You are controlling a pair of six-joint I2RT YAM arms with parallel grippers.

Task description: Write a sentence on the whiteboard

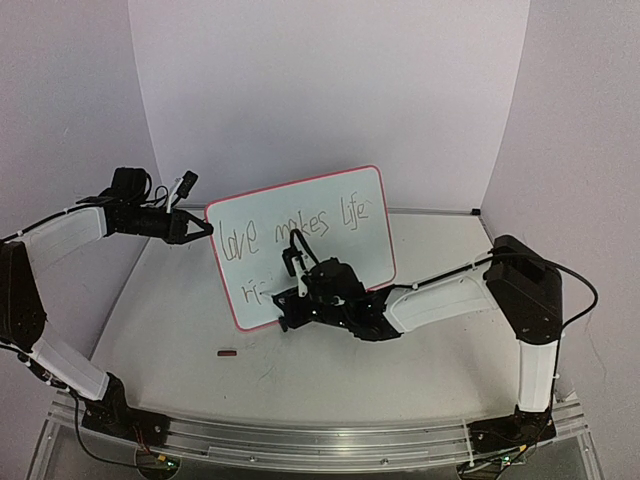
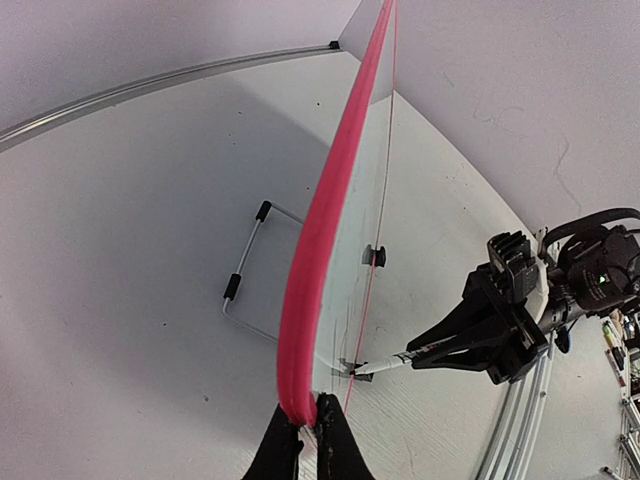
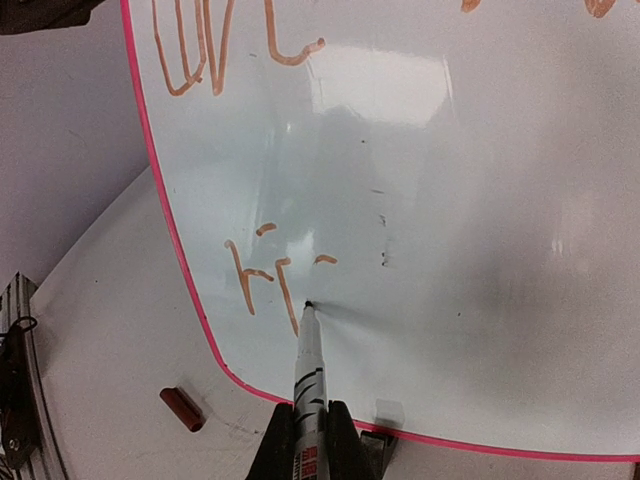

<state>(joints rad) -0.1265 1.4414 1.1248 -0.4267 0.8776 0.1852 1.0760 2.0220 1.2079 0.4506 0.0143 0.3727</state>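
Pink-framed, glossy white whiteboard [image 1: 362,250] stands tilted on the grey worktop [image 1: 400,370], with open room before and behind it. Left tool [image 2: 305,425] pinches its left edge. Right tool [image 3: 310,425] is clamped on a marker pen [image 3: 308,350], whose tip touches the board just past "ri" of the handwritten sentence [image 1: 290,232]. Only the left wrist view shows the wire stand [image 2: 250,270] behind the board.

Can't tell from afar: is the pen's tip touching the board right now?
Yes, the right wrist view shows the marker tip pressed against the whiteboard surface.
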